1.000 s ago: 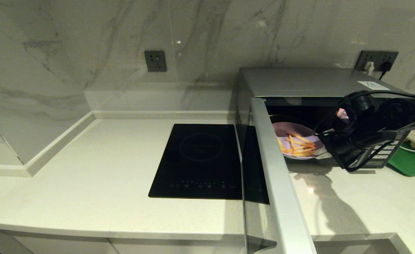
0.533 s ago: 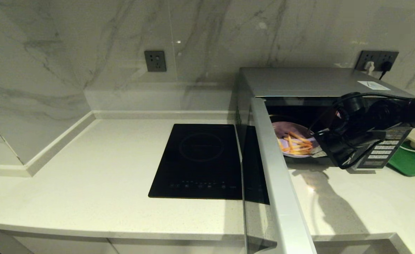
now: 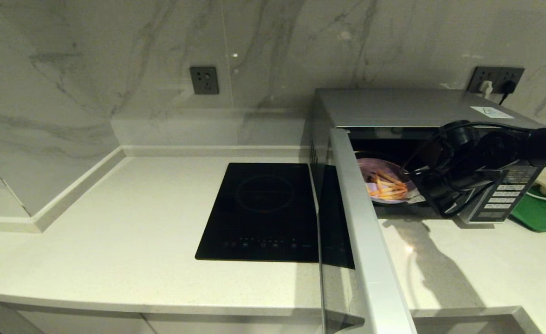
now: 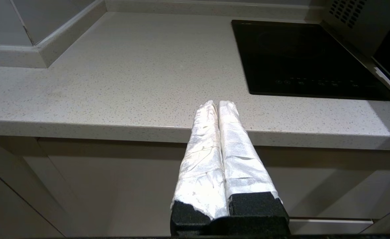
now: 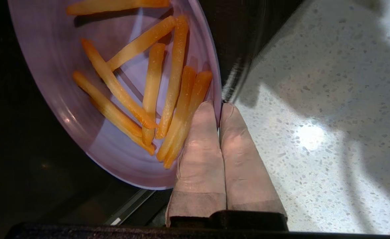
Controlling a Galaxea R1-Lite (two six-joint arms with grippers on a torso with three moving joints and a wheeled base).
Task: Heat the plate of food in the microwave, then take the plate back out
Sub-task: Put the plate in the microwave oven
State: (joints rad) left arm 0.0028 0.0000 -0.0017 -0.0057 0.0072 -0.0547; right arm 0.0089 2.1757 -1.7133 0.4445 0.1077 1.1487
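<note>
The silver microwave (image 3: 403,107) stands at the back right of the counter with its door (image 3: 363,232) swung wide open toward me. The pale lilac plate of food (image 3: 386,185), carrying orange-yellow fries, sits just inside the dark cavity. My right gripper (image 3: 417,197) is shut on the plate's near rim (image 5: 219,99), one finger above it and one below. The plate (image 5: 82,99) fills the right wrist view over the cavity's threshold. My left gripper (image 4: 219,103) is shut on nothing, parked higher than the counter's front edge and out of the head view.
A flat black induction hob (image 3: 263,211) lies left of the open door. A green tray (image 3: 540,213) lies to the right of the microwave. Wall sockets (image 3: 496,80) with plugs sit behind it. Speckled counter (image 3: 440,273) stretches in front of the cavity.
My right gripper has carried the plate of food deeper into the microwave cavity, away from me. The left arm has not moved.
</note>
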